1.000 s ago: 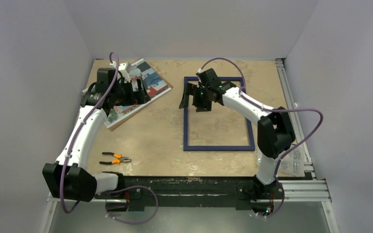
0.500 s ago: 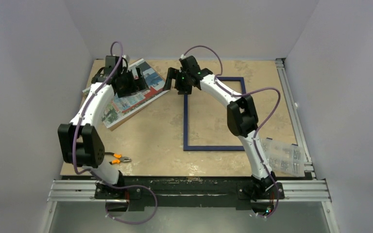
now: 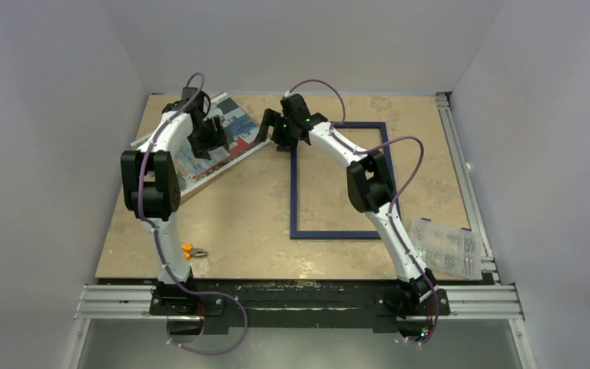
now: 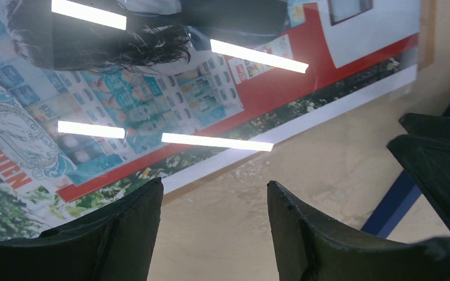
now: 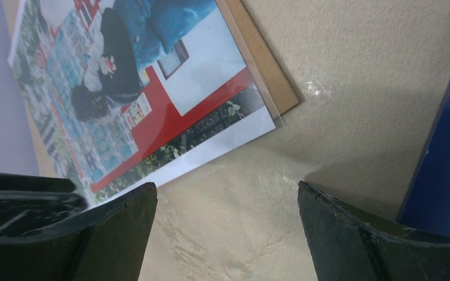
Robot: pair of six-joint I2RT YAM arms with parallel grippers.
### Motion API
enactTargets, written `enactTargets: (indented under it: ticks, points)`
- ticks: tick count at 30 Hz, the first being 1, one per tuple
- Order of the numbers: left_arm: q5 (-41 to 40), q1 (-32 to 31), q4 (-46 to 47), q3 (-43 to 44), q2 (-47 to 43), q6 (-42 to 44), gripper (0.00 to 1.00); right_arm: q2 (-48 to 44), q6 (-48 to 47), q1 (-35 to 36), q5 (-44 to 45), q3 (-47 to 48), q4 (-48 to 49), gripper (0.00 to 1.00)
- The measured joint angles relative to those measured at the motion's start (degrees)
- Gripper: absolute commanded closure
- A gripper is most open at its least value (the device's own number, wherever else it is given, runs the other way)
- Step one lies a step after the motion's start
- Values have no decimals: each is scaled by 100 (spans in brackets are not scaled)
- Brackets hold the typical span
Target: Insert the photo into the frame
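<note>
The photo (image 3: pixel 238 127), red, blue and white with green foliage, lies slanted at the far left on a brown backing board (image 5: pixel 263 64). To its right the dark blue frame (image 3: pixel 293 192) lies flat on the table. My left gripper (image 3: pixel 213 140) hovers low over the photo's lower right edge, open. In the left wrist view one of its fingers (image 4: pixel 129 228) overlaps the photo (image 4: pixel 152 93) and bare table shows between the two. My right gripper (image 3: pixel 270 135) is open just off the photo's (image 5: pixel 123 105) right corner, beside the frame's (image 5: pixel 445 164) left rail.
Orange-handled pliers (image 3: pixel 193 250) lie near the front left, partly behind the left arm. A clear plastic box (image 3: pixel 445 246) sits at the front right by the aluminium rail (image 3: pixel 461 154). Walls close in the left, far and right sides.
Both arms have stretched out toward the far left. The right gripper moved from above the frame to the photo's corner. The left jaws have narrowed.
</note>
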Motion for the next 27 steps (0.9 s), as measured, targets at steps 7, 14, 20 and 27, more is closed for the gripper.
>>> enactTargets:
  ticks: [7, 14, 20, 27]
  points:
    - [-46, 238, -470, 551, 669, 7, 37, 76, 439, -4, 17, 9, 267, 12]
    - [-85, 433, -973, 1394, 1209, 72, 38, 131, 907, -7, 7, -87, 706, 12]
    - [-55, 422, -1419, 1753, 1655, 260, 40, 131, 1320, -50, -22, -258, 1051, 12]
    - [-20, 424, -1878, 2144, 1871, 459, 41, 129, 1731, -116, -219, -511, 1587, 12]
